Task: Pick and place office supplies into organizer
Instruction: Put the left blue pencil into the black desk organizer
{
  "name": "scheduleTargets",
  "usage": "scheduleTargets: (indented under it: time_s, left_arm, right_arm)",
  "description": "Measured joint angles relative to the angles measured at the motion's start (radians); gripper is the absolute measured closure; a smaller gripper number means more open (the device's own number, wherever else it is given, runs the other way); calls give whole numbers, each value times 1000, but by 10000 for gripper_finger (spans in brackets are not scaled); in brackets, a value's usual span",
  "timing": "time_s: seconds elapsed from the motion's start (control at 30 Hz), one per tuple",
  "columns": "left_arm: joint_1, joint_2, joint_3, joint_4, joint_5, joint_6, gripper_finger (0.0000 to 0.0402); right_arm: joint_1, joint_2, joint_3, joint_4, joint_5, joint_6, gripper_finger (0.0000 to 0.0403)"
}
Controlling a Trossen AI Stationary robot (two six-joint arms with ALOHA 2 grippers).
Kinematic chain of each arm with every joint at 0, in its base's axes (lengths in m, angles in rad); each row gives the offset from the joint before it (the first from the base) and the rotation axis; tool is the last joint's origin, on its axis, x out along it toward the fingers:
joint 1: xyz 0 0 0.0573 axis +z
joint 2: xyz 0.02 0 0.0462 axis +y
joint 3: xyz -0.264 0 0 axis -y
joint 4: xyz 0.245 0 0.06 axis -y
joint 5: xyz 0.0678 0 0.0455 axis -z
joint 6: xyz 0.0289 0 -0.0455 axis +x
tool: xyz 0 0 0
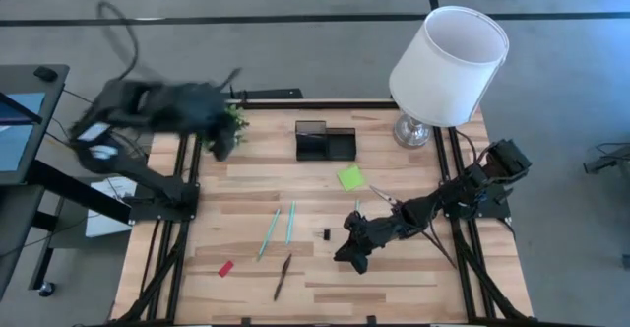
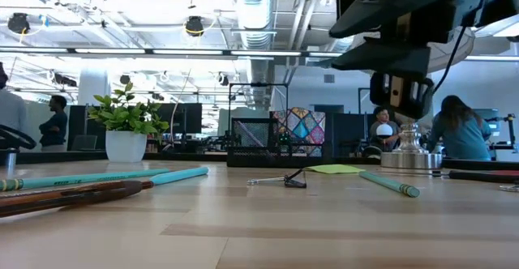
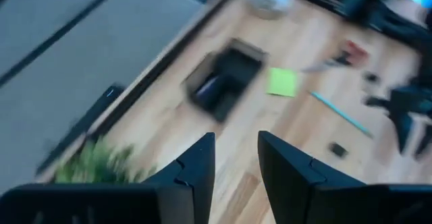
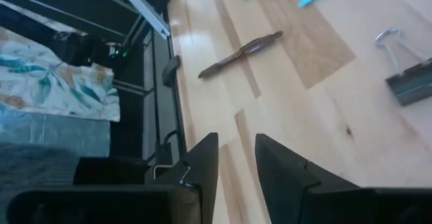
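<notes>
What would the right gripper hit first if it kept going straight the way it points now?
Most likely bare table. The right gripper holds nothing, its fingers slightly apart. The brown pencil lies farther along that line, so it might come next, though depth is hard to judge. The black clip sits off to one side.

worktop (image 1: 394,288): pale wood planks, smooth, with a soft sheen
organizer (image 1: 325,142): black, fine mesh walls, looks like metal
lamp (image 1: 445,66): white matt shade like cloth, shiny metal base
sticky-note pad (image 1: 350,177): lime-green paper, matt
binder clip (image 4: 410,82): black matt body, bright wire handle
pencil (image 4: 240,52): brown, wood-like
fingers (image 4: 202,166): dark, matt, plastic-looking
</notes>
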Motion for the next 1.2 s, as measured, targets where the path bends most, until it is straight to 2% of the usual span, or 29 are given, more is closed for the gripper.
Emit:
scheduleTargets:
  time_s: [0.1,0.17,0.23,0.3,0.4,0.53,0.67,0.87,1.03,1.2]
  left_arm:
    - [-159,-183,-290,-1,-125,-300,294]
    - [-251,-283,-494,11,-133,-500,294]
    - [-333,-367,-693,92,-135,-656,294]
    - [-398,-426,-871,226,-138,-729,294]
    - [-480,-466,-1092,486,-107,-759,294]
    - [-601,-415,-1287,796,-44,-825,295]
    - [-735,-277,-1350,833,-59,-978,295]
    - [-887,6,-1317,855,28,-1188,295]
    - [-936,239,-1219,871,-13,-1283,295]
    - [-929,397,-1123,896,-74,-1291,295]
  right_arm:
    - [-18,1,0,11,22,32,310]
    - [-28,1,0,38,23,45,310]
    - [-34,1,0,57,23,33,310]
    - [-38,1,0,61,21,-11,310]
    - [-44,1,0,57,23,-35,310]
    - [-44,1,0,56,34,66,310]
    - [-41,1,0,53,47,35,310]
    - [-43,1,0,52,94,3,310]
    - [-45,1,0,52,189,3,310]
    - [-46,1,0,52,203,3,310]
